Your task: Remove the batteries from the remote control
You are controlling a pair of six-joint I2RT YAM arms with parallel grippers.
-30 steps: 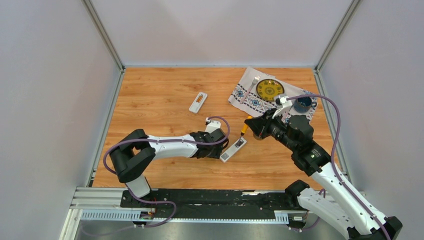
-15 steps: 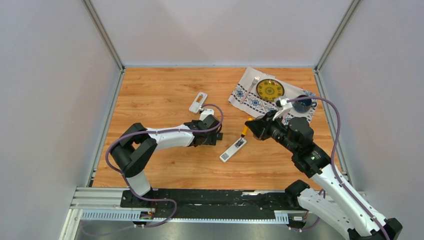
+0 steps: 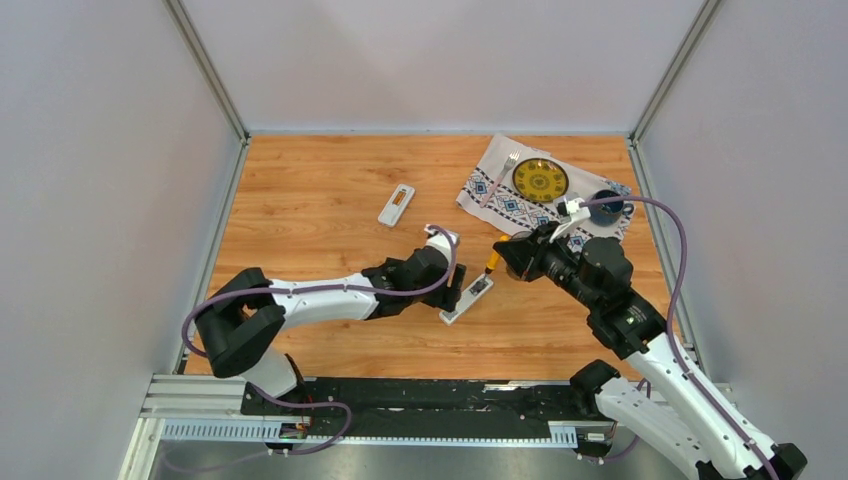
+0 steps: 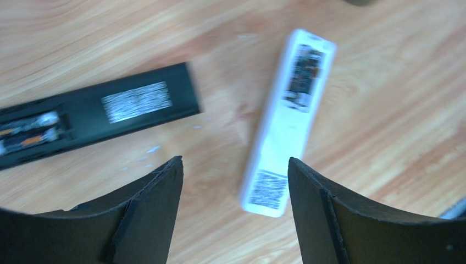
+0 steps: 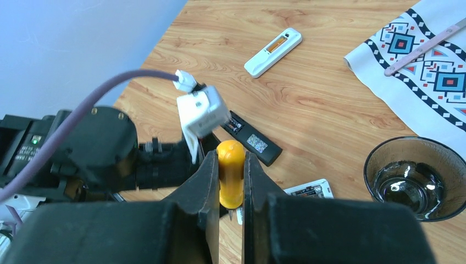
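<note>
Now, prob. prying stage: L gripper (image 4: pixel 233 165), spread, hovers over white remote (image 4: pixel 280 143) to steady it; R gripper (image 5: pixel 229 157) pinches screwdriver (image 5: pixel 230 179), must lever batteries (image 4: pixel 302 74) out.

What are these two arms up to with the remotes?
They are getting batteries out of remote controls. The left gripper hangs open over a white remote and a black remote, both lying with battery bays uncovered. Batteries seem to sit in the black one, though that view is blurred. The right gripper clamps a yellow-handled screwdriver nearby.
</note>
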